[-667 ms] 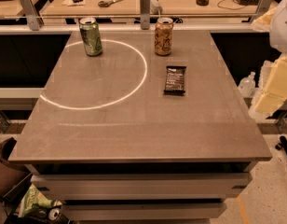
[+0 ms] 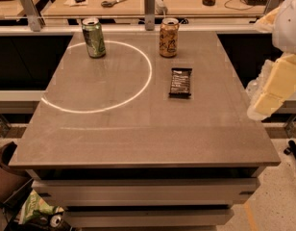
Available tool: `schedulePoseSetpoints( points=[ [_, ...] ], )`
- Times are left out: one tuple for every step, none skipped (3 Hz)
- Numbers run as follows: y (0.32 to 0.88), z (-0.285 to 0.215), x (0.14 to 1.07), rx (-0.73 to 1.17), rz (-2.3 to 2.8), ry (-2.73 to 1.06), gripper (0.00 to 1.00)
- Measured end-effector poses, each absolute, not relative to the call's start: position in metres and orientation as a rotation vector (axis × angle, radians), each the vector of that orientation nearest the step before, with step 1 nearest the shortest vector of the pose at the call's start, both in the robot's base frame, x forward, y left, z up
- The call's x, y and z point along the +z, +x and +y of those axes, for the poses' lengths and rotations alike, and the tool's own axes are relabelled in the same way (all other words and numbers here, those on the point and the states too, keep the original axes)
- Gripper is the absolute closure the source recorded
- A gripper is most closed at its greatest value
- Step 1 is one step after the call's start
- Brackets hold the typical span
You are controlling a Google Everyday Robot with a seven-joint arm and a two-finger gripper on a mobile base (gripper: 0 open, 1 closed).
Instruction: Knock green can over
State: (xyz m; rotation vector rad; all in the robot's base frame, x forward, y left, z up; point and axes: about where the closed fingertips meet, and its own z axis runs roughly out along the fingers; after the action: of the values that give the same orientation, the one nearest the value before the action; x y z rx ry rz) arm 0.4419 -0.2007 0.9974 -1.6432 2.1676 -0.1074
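The green can [image 2: 93, 37] stands upright at the far left of the grey table [image 2: 138, 129], on the rim of a bright ring of light [image 2: 97, 76]. It is slim, with pale scribbled markings and a silver top. An orange-brown can [image 2: 168, 37] stands upright to its right, at the far middle of the table. My arm and gripper [image 2: 275, 88] show as pale cream blocks off the table's right edge, far from the green can and touching nothing.
A dark snack bar [image 2: 180, 82] lies flat on the table in front of the orange-brown can. Behind the table runs a rail with posts, and a desk with scissors [image 2: 113, 3]. A bag and clutter [image 2: 37, 211] lie on the floor at lower left.
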Motion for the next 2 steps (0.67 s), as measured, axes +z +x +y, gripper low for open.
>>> schedulePoseSetpoints(
  points=[
    [0.446,-0.174,0.991,0.016,2.155,-1.533,0.00],
    [0.451,-0.137,0.985,0.097,2.124,-1.393,0.00]
  ],
)
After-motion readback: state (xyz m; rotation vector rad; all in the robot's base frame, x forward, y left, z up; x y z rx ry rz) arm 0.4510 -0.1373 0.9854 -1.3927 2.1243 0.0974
